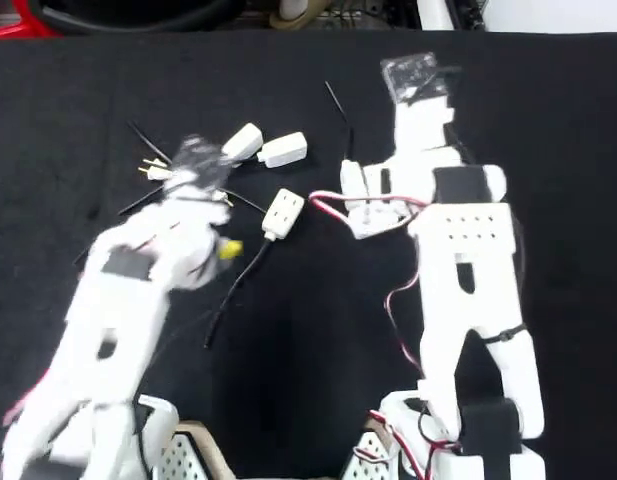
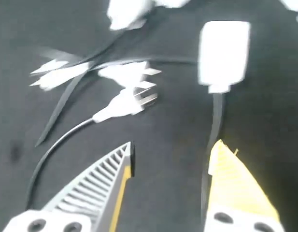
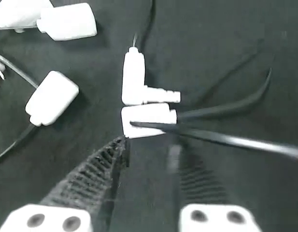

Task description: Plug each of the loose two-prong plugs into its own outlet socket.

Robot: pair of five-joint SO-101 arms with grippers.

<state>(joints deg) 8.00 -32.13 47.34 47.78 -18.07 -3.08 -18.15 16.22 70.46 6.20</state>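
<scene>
From my console the light is bright, even and diffuse. The black table (image 1: 288, 400) soaks it up, matte, with only soft, faint shadows. The white arms (image 1: 468, 250) and sockets (image 1: 283, 212) glare, washed flat. The left pincer (image 2: 174, 144) gleams faintly on its yellow side.

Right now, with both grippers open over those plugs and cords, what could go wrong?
1. The left gripper hangs open near a plug, but the outlet cord runs right past its yellow finger. Closing could pinch that cord instead.
2. Ahead of the right gripper, a black cord crosses in front of a white socket. A grab there may catch the cord and drag things along.
</scene>
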